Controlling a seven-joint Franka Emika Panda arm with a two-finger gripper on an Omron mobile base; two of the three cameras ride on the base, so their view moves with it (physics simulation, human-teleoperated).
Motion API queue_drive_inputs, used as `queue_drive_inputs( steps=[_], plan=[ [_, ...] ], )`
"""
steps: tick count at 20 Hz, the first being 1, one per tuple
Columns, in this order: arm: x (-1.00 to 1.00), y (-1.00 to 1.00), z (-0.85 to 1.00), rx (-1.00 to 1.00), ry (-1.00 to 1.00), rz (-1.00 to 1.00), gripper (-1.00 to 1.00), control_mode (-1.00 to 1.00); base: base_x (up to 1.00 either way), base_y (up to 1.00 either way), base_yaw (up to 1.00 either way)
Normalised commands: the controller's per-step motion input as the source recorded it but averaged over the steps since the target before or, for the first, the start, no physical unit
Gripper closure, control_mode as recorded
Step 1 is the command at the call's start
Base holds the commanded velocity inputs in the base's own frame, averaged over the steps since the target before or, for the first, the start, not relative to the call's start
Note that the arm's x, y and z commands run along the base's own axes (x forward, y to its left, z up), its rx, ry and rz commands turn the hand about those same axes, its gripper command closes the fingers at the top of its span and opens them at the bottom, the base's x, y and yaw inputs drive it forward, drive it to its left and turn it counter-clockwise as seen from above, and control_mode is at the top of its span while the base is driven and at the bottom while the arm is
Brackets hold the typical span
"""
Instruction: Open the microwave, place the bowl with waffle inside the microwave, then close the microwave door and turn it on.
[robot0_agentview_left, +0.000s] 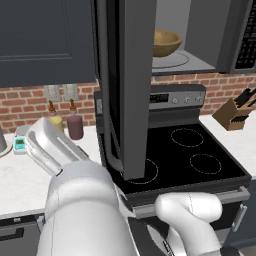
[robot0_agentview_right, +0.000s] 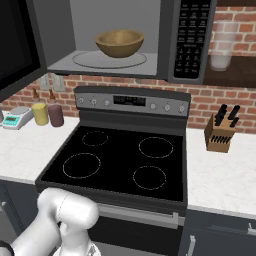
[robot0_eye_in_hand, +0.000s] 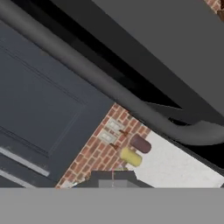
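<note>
The bowl (robot0_agentview_right: 119, 42) already sits inside the microwave (robot0_agentview_right: 192, 40), upright on the round glass turntable (robot0_agentview_right: 109, 59) near the middle of the pale cavity, mouth facing up; the waffle cannot be made out inside it. So the placing looks done and the step in hand is closing the microwave door (robot0_agentview_left: 135, 85). The door stands swung wide open, edge-on to the left base camera, hanging over the left edge of the stove (robot0_agentview_right: 125, 160). Its long bar handle (robot0_eye_in_hand: 109, 85) runs vertically down the door face. The tool's tips are blurred at the bottom of the hand view; it reads as fully closed and holding nothing. Next move, as I judge it: press on the door's outer face and swing it shut
</note>
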Motion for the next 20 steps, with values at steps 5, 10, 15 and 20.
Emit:
queue_drive_inputs(
  steps=[5, 10, 15, 20],
  plan=[
    [0.66, 0.0, -0.11, -0.01, 0.02, -0.19, 1.0, -1.0, 0.0, 0.0, 0.0],
    [0.55, 0.01, -0.28, -0.05, 0.01, -0.09, 1.0, -1.0, 0.0, 0.0, 0.0],
    [0.21, 0.01, -0.14, -0.04, 0.0, -0.07, 1.0, -1.0, 0.0, 0.0, 0.0],
    [0.0, -0.08, 0.01, 0.0, -0.01, -0.08, 1.0, -1.0, 0.0, 0.0, 0.0]
  ],
)
